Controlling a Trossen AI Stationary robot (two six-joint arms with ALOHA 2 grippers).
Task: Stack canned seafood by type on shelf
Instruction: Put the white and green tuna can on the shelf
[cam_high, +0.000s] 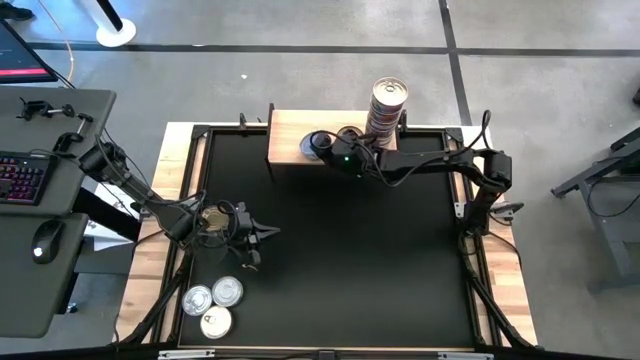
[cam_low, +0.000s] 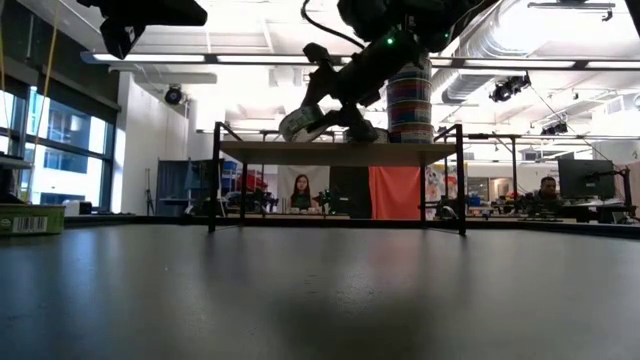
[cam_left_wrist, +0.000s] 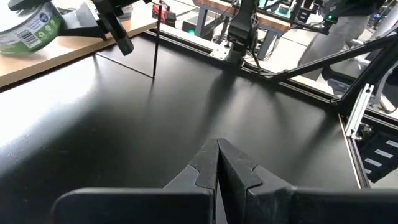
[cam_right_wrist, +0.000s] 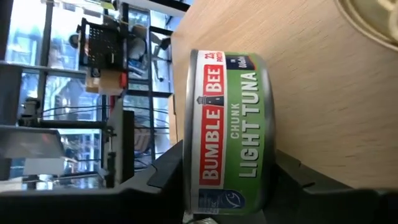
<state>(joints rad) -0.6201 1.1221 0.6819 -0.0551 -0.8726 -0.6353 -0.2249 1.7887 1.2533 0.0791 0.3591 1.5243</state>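
The shelf (cam_high: 290, 135) stands at the table's far edge, its pale wood top on thin dark legs. A tall stack of tins (cam_high: 387, 108) stands on its right end. My right gripper (cam_right_wrist: 233, 186) reaches over the shelf's middle, shut on a green-labelled tuna tin (cam_right_wrist: 227, 130). The low view shows that tin (cam_low: 300, 122) tilted just above the shelf top. Three silver-topped tins (cam_high: 215, 305) lie flat on the table at the near left. My left gripper (cam_left_wrist: 217, 168) hovers shut over the table's left part, touching nothing. My right gripper holds the tuna tin by its two flat faces, with one finger (cam_right_wrist: 165, 168) on one face and the other finger (cam_right_wrist: 305, 183) on the face toward the shelf top. The fingers come from the table's right, slanting down. The tin is tilted; whether its lower rim (cam_low: 285, 135) touches the wood I cannot tell.
A gold lid (cam_right_wrist: 373, 18) lies on the shelf close beside the held tin. Another gold-topped tin (cam_high: 212, 217) sits on the table under my left arm. The black tabletop (cam_high: 360, 260) spreads between the arms. A keyboard and mouse sit on a side desk (cam_high: 40, 200) at the left.
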